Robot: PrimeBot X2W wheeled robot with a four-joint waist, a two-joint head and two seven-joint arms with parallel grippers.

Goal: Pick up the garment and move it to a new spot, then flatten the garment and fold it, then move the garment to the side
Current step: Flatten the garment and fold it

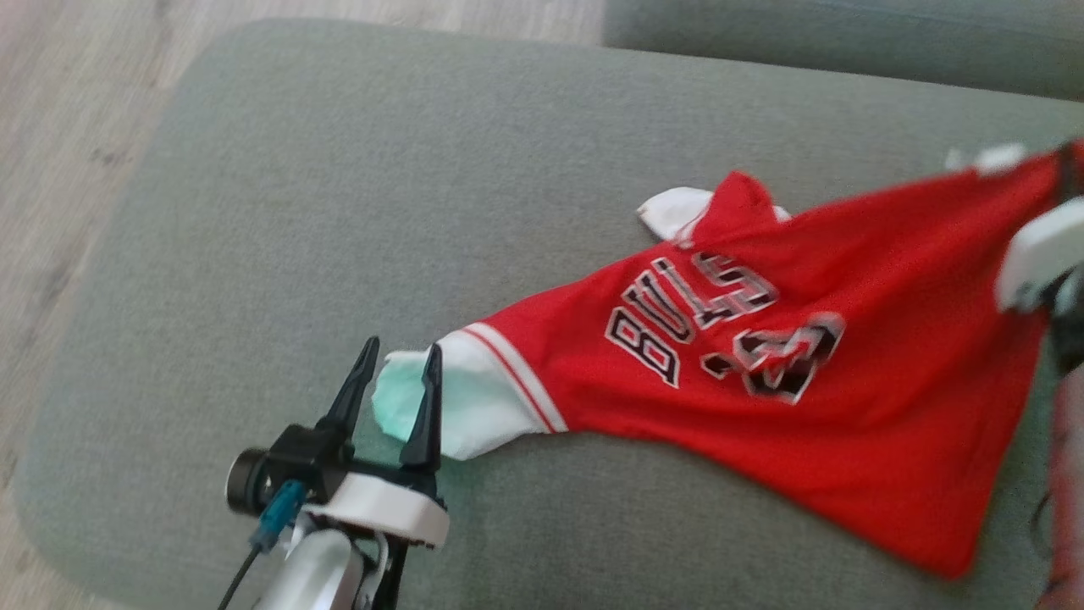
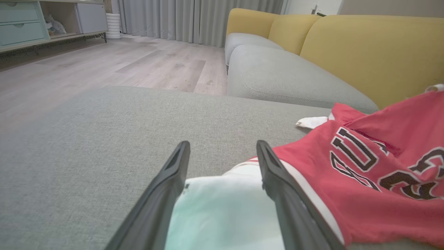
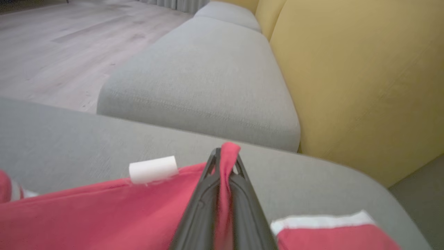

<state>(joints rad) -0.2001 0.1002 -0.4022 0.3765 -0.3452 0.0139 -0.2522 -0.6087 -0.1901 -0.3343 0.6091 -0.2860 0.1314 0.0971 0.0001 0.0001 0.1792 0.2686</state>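
Wide apart stand the two dark fingers of the left hand. Between them lies the pale end of the white sleeve of the red jersey. The fingers straddle the cloth without pinching it.

From that hand the jersey runs off to its right across the grey cushion, with its black-and-white lettering facing up. The other sleeve pokes out on the far side. Farther right the cloth lifts off the cushion toward the right hand. That hand's fingers are clamped together on a fold of the red fabric at the jersey's edge, and a tuft of it sticks up past the tips.

Just left of the right hand, a small white tag stands on the red edge. Beyond its fingertips lies a second seat cushion, also grey, with the yellow sofa back on its right. Wooden floor stretches beyond the left hand, ahead and to its left.
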